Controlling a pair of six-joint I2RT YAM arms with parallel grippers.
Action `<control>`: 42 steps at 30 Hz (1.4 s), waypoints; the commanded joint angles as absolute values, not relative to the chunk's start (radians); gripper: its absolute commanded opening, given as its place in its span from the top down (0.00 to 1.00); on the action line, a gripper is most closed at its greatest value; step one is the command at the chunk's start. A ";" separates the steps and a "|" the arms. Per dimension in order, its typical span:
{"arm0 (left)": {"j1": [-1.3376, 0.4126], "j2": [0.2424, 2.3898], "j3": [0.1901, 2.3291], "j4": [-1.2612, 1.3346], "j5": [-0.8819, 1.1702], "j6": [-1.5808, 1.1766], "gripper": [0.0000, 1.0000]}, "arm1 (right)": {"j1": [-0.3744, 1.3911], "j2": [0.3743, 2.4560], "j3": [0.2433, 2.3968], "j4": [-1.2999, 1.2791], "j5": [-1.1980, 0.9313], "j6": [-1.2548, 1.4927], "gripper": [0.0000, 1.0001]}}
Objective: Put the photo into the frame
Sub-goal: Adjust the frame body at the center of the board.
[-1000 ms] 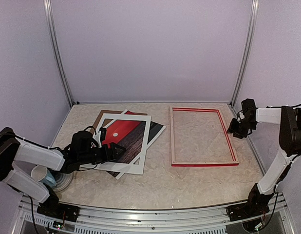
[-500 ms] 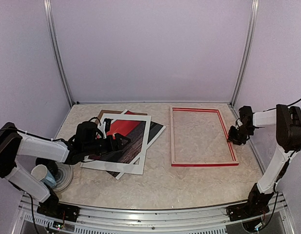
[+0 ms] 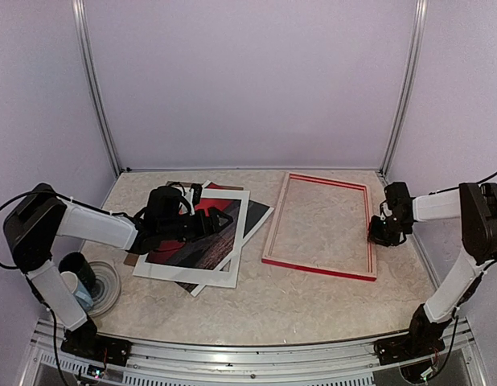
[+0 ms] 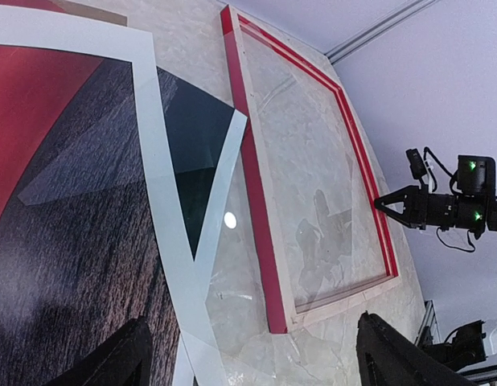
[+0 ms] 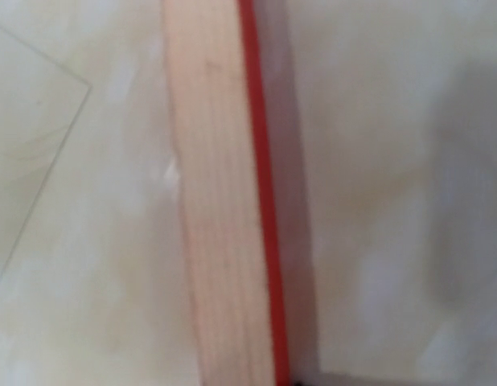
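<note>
The left gripper (image 3: 216,219) hovers over the photo (image 3: 192,245) with its jaws spread wide and nothing between them. The photo lies face up in a loose pile of sheets on the left half of the table (image 3: 313,310), and the frame (image 3: 317,268) lies askew just to the right of that pile. The right gripper (image 3: 375,236) sits at the frame's right rail with its jaws narrow; it may be pinching the rail, but I cannot tell.
</note>
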State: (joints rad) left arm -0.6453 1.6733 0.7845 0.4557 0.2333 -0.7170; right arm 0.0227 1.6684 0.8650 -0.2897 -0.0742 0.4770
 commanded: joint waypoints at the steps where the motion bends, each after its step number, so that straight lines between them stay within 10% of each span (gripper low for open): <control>1: -0.654 1.693 0.807 0.481 0.261 -0.721 0.13 | 0.078 1.614 0.800 -0.350 -0.048 0.521 0.84; 42: -0.575 1.815 0.991 0.445 0.276 -0.723 0.12 | 0.350 1.702 0.933 -0.384 0.061 0.383 0.87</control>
State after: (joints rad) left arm -0.5735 1.8004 1.0191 0.4316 0.2646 -0.7254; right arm 0.3195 1.6459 0.8825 -0.4065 0.0315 0.4217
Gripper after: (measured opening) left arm 0.879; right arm 0.142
